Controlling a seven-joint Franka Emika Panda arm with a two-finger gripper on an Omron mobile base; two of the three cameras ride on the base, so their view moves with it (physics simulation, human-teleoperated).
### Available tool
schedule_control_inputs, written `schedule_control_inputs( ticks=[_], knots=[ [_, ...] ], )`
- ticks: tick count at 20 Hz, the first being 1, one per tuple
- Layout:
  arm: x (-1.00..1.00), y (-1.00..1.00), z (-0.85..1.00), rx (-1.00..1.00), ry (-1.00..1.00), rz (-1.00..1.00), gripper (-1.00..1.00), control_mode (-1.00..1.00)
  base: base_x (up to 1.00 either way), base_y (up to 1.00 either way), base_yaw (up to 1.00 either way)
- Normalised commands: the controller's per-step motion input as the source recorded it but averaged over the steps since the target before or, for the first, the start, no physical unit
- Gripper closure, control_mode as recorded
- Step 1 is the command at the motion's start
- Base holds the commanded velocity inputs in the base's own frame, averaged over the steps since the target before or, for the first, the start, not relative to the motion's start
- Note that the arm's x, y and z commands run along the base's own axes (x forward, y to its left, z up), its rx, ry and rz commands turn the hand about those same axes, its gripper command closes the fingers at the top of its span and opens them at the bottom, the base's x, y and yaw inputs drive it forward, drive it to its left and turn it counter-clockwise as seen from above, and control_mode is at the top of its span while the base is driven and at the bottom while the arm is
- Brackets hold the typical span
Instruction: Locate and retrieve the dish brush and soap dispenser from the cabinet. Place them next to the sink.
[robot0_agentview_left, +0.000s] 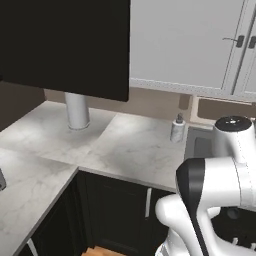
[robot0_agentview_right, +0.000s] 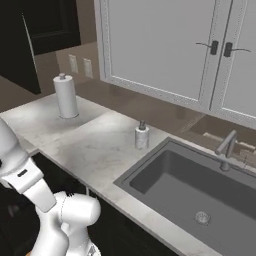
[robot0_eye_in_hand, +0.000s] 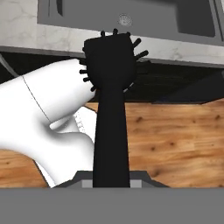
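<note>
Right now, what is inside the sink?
The sink holds nothing loose; its drain shows on the grey bottom. The near wall hides the front strip of the bottom.

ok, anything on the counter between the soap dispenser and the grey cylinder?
No. Bare marble counter between the soap dispenser and the grey cylinder, seen in both base views.

Soap dispenser (robot0_agentview_right: 142, 136) alone crowds the sink's (robot0_agentview_right: 150, 167) rim.

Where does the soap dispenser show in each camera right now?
Left base view: soap dispenser right of centre, on the marble counter beside the sink.
Right base view: centre, on the counter at the sink's far left corner.
Hand view: I can't find it.
Shared landmark: the grey cylinder.
</note>
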Motion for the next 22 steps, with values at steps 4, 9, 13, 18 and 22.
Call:
schedule_control_inputs(
  ticks=[4, 9, 13, 18, 22],
  knots=[
    [0.0, 0.0, 0.0, 0.0, 0.0, 0.0, 1.0, 1.0, 0.53, -0.11, 0.04],
    [0.0, 0.0, 0.0, 0.0, 0.0, 0.0, 1.0, 1.0, 0.36, -0.06, 0.02],
    [0.0, 0.0, 0.0, 0.0, 0.0, 0.0, 1.0, 1.0, 0.24, 0.0, 0.0],
    [0.0, 0.0, 0.0, 0.0, 0.0, 0.0, 1.0, 1.0, 0.07, 0.0, 0.0],
    [0.0, 0.0, 0.0, 0.0, 0.0, 0.0, 1.0, 1.0, 0.0, 0.0, 0.0]
  ],
)
